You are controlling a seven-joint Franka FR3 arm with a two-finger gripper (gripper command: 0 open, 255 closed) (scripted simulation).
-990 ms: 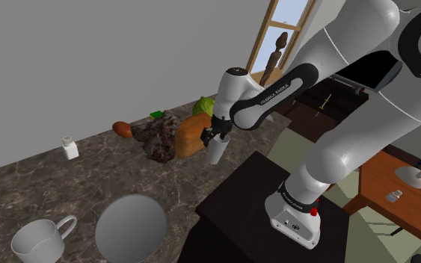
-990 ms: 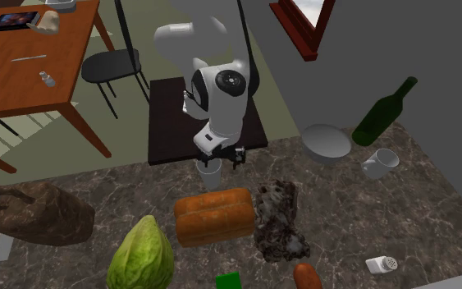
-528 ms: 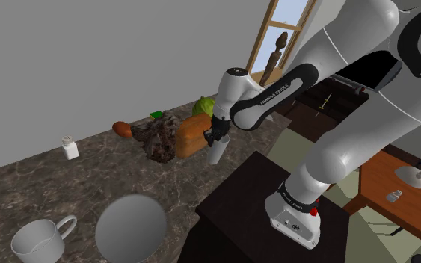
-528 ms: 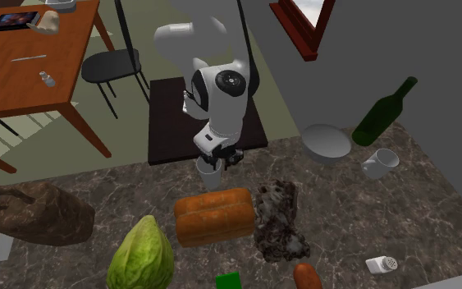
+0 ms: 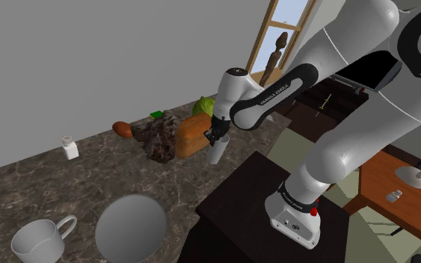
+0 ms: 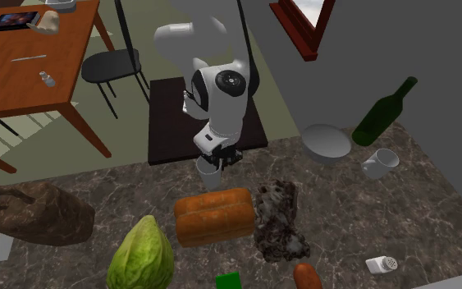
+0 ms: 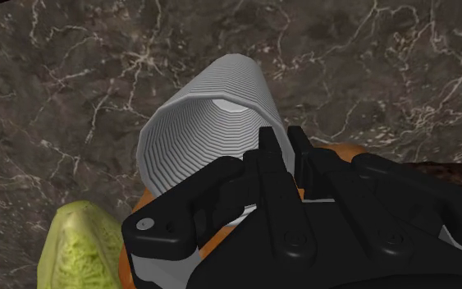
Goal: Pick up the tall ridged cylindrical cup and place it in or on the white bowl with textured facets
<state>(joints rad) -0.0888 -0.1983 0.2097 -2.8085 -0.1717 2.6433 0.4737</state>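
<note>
- The ridged cup (image 5: 216,154) stands at the counter's (image 5: 89,179) edge, just beside the bread loaf (image 5: 191,134) and close to the dark stand (image 5: 253,202)
- The gripper (image 5: 217,137) sits on it from above; in the wrist view its fingers are drawn narrow and seem to pinch one side of the cup's wall, one finger inside the mouth and one outside
- A one-wall, off-centre pinch could let the cup swing or slip on lifting, and the ridges give the pads uneven bite
- A swinging cup could knock the loaf
- The white bowl (image 5: 131,228) lies well apart along the counter, beside a mug (image 5: 40,240), so any slip has a long carry to grow
- The wrist view shows the wall pinch and the cup's empty inside, which the shoulder view hides behind the hand; the second exterior view shows a green bottle (image 6: 382,112) close by the bowl, something to clear on approach
</note>
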